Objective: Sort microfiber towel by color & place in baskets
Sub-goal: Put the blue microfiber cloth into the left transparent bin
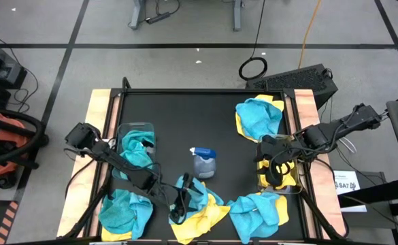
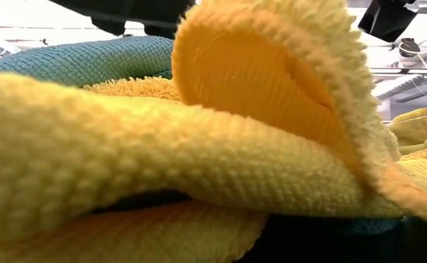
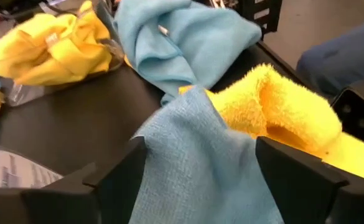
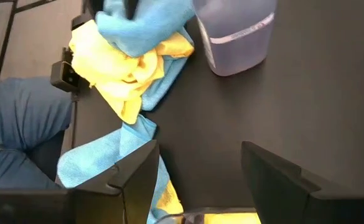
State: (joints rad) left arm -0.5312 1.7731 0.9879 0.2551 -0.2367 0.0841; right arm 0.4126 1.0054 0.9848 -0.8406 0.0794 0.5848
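The left gripper (image 1: 179, 204) is hanging wide open over the teal towel (image 3: 194, 162) lying on a yellow towel (image 3: 281, 112) at the worktop's (image 1: 219, 122) near edge. These cloths are looking light, limp and fuzzy, so pinching a raised fold on the teal one alone seems best. The right gripper (image 1: 275, 167) is waiting with jaws apart and empty above the right basket (image 1: 290, 182), which is holding yellow.

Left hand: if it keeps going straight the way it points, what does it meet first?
The blue towel between the left hand's open fingers comes first, then the yellow towel just behind it, though depth is hard to judge.
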